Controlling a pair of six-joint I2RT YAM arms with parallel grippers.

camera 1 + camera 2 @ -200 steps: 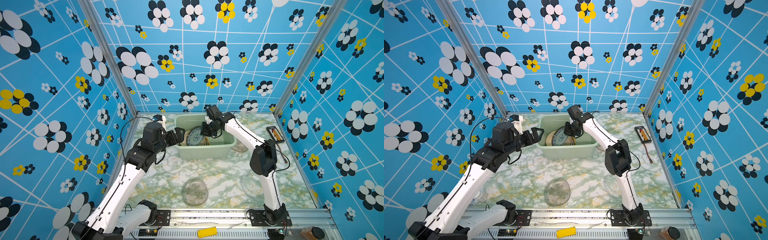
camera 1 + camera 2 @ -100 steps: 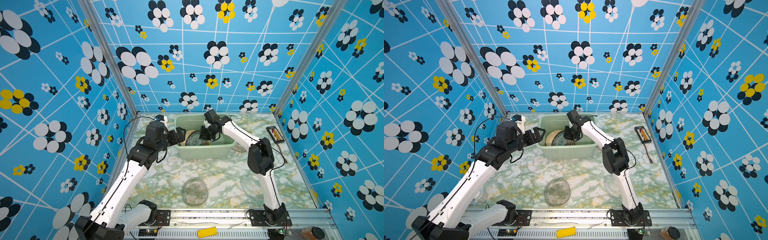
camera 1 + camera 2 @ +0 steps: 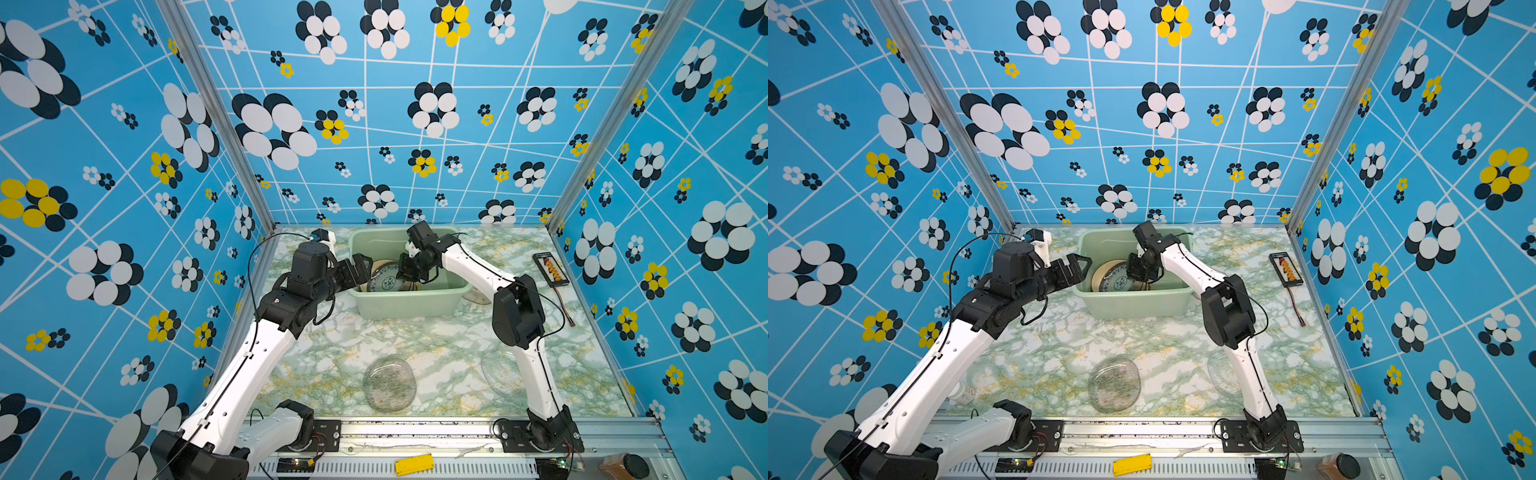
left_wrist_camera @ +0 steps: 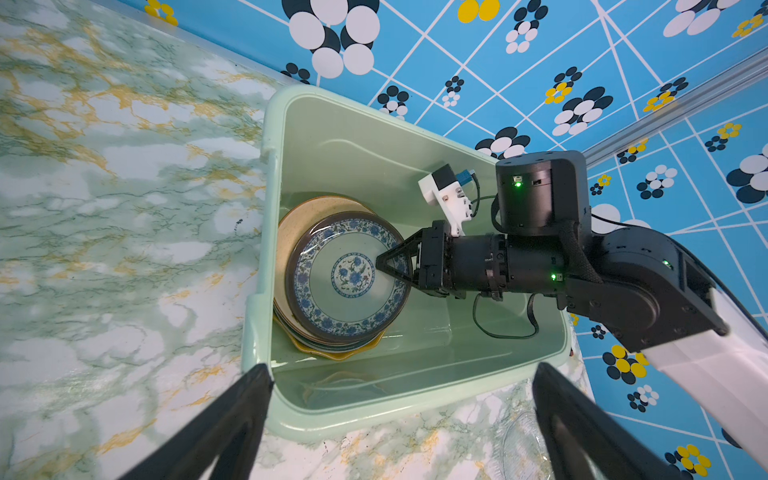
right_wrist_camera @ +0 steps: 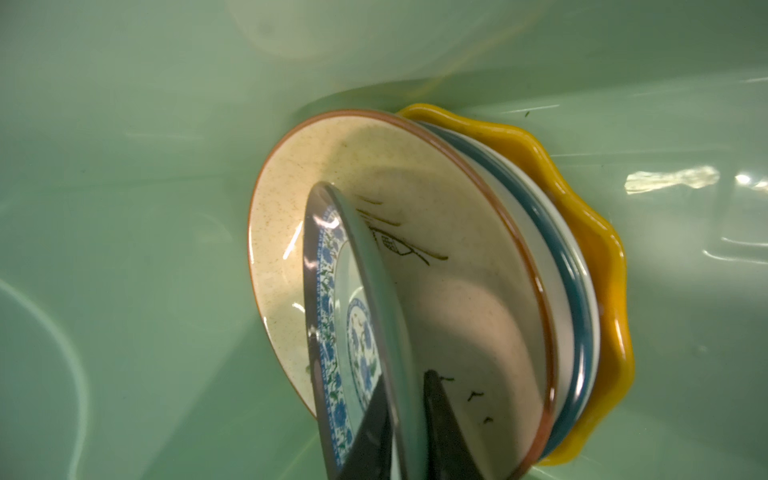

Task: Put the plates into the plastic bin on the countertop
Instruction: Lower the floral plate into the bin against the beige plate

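Note:
The mint-green plastic bin [image 3: 409,305] [image 3: 1133,305] stands at the back of the marbled countertop [image 3: 345,345]. Inside it a stack of plates leans at the left end: a beige plate [image 5: 457,291] on top, a wavy yellow plate [image 5: 598,249] at the bottom. My right gripper [image 3: 405,272] [image 5: 409,386] reaches into the bin, shut on the rim of a blue-patterned plate [image 4: 332,303] [image 5: 328,332] that tilts over the stack. My left gripper [image 3: 359,266] [image 4: 401,368] hangs open and empty just outside the bin's left rim.
On the countertop a clear glass plate [image 3: 390,384] lies near the front. A second one [image 3: 500,374] is partly hidden behind the right arm, and a third [image 3: 476,295] peeks out by the bin's right end. A small black abacus-like board [image 3: 550,270] lies by the right wall.
My right gripper has carried the blue-patterned plate lower inside the bin, over the stack. My left arm has hardly moved.

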